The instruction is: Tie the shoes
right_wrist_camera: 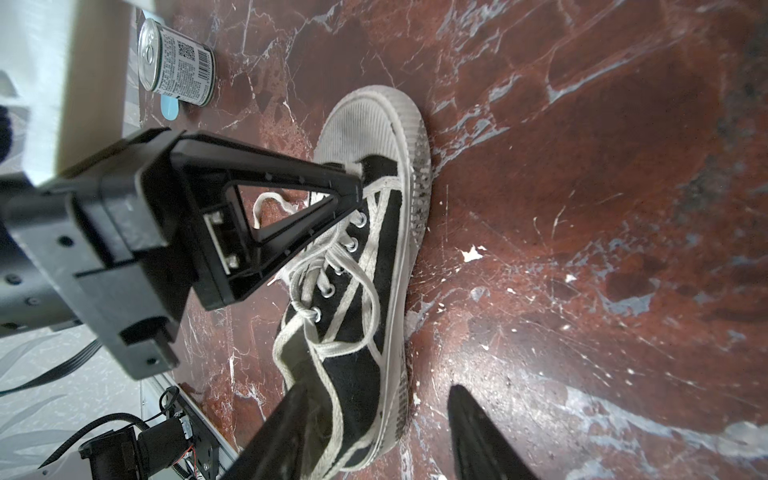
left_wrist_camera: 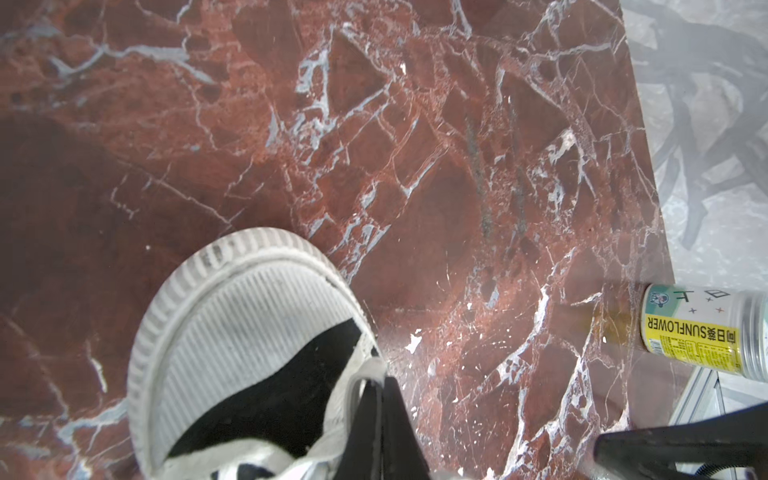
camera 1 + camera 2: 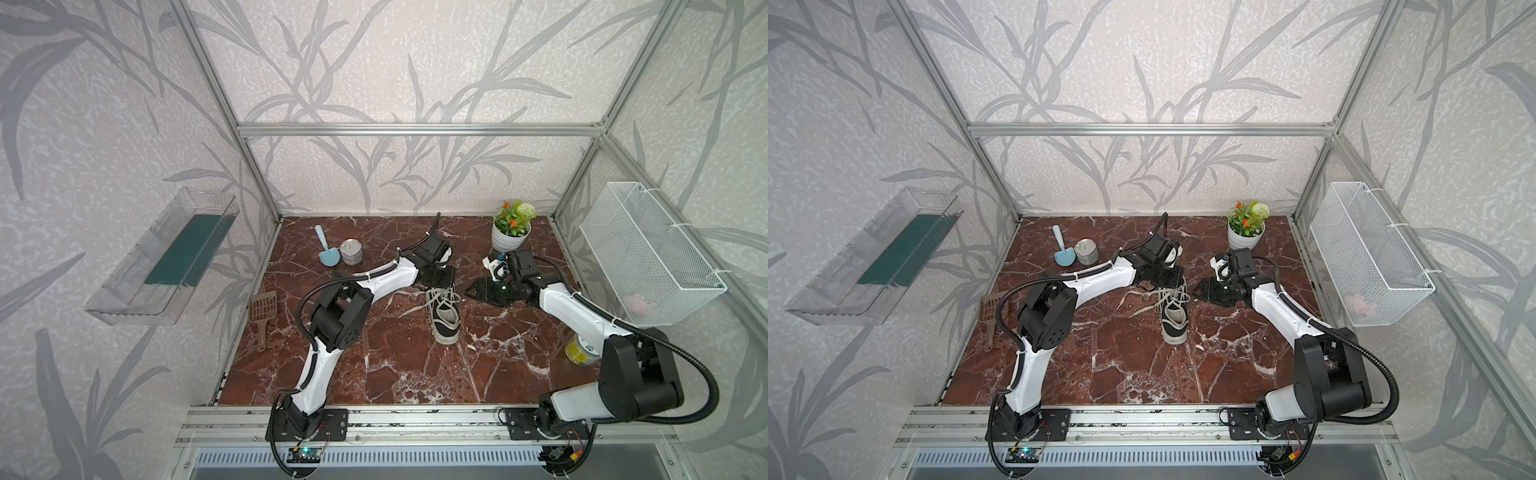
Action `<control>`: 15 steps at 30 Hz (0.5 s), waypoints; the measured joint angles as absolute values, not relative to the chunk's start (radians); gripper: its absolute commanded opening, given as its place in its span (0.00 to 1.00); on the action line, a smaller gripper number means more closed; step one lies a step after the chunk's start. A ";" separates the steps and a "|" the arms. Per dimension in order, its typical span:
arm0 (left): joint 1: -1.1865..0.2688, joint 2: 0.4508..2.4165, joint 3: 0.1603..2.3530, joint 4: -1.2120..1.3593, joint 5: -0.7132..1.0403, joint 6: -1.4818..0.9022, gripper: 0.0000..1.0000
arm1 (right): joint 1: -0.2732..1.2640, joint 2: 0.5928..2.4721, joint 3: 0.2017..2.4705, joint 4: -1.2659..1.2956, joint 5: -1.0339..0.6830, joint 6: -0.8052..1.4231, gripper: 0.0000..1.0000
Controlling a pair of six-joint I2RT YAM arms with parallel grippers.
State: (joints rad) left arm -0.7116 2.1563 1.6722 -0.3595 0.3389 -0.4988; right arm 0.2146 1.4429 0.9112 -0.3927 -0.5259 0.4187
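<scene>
**Left fingers closed on a lace, right fingers open at the heel**

The black canvas shoe stands upright on its white sole about mid-way across the red marble table, with its ribbed white toe cap away from the arm bases. Its white laces are threaded through the eyelets but untied. Their loose ends trail off the shoe onto the marble on the left arm's side.

The left gripper reaches in over the toe end. Its fingers are pressed together at the toe end of the lacing, with a bit of white lace caught at their tips.

The right gripper hangs at the shoe's heel end on the right arm's side. Its fingers are spread apart and hold nothing. In the right wrist view one finger lies across the shoe's collar and the other over bare marble beside the sole; I cannot tell whether either touches the shoe.

Beyond the shoe's toe, towards the left arm's side, a tin can stands just beside a pale blue scoop. Beyond the toe on the right arm's side stands a potted plant. A brown slotted scoop lies well apart from the shoe on the left arm's side. A yellow-labelled jar lies well apart on the right arm's side, partly hidden by that arm in a top view.
</scene>
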 measured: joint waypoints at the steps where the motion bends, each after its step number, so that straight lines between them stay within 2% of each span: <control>1: -0.712 2.157 1.676 -0.365 0.339 -0.499 0.01 | 0.214 1.443 0.911 -0.393 -0.526 0.419 0.55; 15: -0.712 2.156 1.728 -0.434 0.334 -0.500 0.24 | 0.214 1.443 0.911 -0.393 -0.526 0.420 0.55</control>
State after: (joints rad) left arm -0.7116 2.1563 1.7283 -0.4343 0.3340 -0.5003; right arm 0.2138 1.4429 0.9112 -0.3927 -0.5262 0.4198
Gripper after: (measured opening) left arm 0.224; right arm 0.546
